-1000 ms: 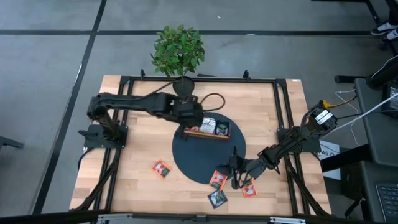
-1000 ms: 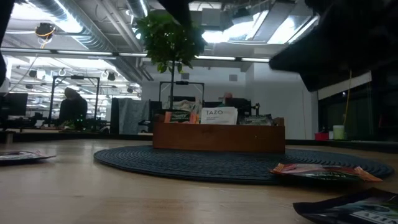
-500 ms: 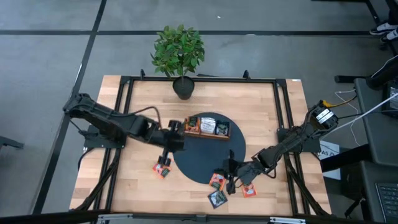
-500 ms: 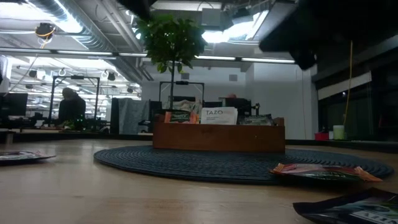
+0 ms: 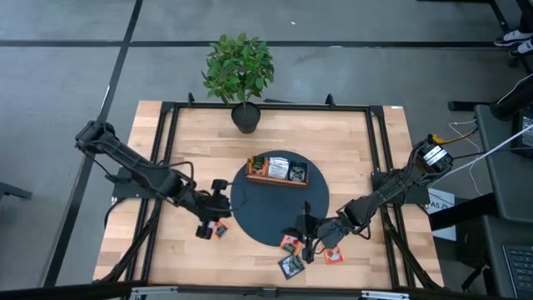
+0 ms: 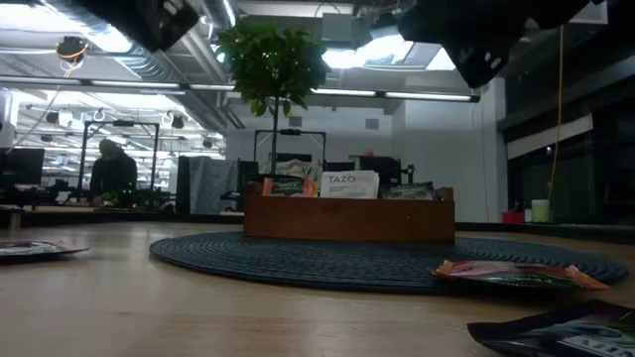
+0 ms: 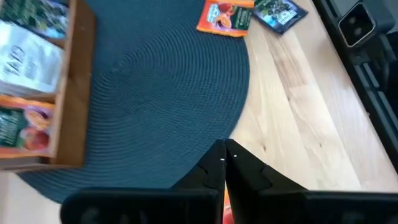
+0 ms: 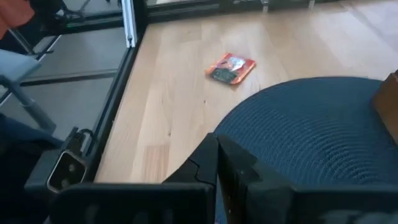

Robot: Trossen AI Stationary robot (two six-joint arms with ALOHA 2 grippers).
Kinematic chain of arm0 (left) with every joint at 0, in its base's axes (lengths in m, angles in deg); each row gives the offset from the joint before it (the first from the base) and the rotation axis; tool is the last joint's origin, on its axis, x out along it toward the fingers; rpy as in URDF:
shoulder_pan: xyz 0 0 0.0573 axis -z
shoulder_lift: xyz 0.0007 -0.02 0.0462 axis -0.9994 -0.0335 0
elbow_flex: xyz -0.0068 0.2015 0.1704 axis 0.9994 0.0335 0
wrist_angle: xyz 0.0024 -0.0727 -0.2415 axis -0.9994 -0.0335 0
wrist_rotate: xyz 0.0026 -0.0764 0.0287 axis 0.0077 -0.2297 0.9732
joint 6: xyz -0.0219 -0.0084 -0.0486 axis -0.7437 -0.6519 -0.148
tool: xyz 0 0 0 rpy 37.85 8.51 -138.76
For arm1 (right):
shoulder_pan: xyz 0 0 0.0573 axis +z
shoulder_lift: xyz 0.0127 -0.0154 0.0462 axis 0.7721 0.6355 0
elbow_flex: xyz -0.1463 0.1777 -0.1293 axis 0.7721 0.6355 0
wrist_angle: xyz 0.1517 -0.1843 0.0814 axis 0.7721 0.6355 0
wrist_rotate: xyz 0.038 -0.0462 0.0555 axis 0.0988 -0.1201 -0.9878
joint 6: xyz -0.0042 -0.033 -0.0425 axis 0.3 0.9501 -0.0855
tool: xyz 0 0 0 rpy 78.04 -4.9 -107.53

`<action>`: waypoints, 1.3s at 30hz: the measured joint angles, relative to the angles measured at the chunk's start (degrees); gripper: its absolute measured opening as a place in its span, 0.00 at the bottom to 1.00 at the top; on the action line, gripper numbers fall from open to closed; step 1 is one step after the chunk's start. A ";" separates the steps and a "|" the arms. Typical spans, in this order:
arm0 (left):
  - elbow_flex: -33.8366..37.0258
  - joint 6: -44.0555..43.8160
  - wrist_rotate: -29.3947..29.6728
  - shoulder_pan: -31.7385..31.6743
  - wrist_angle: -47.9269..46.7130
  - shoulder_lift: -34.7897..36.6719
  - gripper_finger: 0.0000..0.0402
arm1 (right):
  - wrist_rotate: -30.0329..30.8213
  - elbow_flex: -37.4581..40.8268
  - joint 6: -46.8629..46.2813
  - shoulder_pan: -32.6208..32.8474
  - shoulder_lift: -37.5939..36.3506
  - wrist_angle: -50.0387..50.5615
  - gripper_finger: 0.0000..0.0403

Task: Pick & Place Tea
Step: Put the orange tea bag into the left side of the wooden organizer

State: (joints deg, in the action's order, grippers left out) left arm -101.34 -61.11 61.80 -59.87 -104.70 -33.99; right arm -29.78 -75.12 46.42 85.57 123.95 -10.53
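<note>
A wooden tray (image 5: 275, 182) holding several tea sachets (image 5: 280, 169) stands on a round dark mat (image 5: 266, 212). One orange sachet (image 5: 220, 230) lies on the wood just left of the mat. My left gripper (image 5: 215, 217) hovers shut above it, pointing down and toward the mat's edge (image 7: 224, 155). Near the mat's near right rim lie two orange sachets (image 5: 290, 243) (image 5: 333, 255) and a dark one (image 5: 291, 266). My right gripper (image 5: 306, 238) hangs shut over them, holding nothing (image 8: 217, 149).
A potted plant (image 5: 240, 71) stands at the table's far edge. Black frame rails (image 5: 166, 167) run along both sides of the table. Bare wood lies to the left of the mat and on its far side. In the low view the arms show only as dark shapes at the top.
My left gripper has swung from above the tray toward the table's near left, sinking and tipping downward, and now hangs over the orange sachet left of the mat. My right gripper has risen a little above the sachets at the near right. No sachet has moved.
</note>
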 joint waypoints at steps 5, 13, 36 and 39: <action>5.55 -1.23 -1.79 -0.17 10.88 -1.70 0.01 | -5.29 -0.06 -7.23 -0.17 0.00 7.57 0.02; 10.11 4.25 -1.14 -0.17 29.34 -7.27 0.02 | -12.60 -0.06 -21.08 -0.26 0.00 19.66 0.01; 10.12 10.83 -0.88 -0.61 50.41 -21.66 0.03 | -16.17 0.99 -23.42 -1.88 7.44 16.70 0.01; 10.13 10.84 -0.87 -0.61 50.51 -21.66 0.03 | -16.23 0.99 -23.71 -1.88 8.18 16.09 0.01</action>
State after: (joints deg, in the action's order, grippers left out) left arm -91.21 -50.27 60.93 -60.48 -54.18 -55.65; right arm -46.01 -74.13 22.72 83.69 132.13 5.55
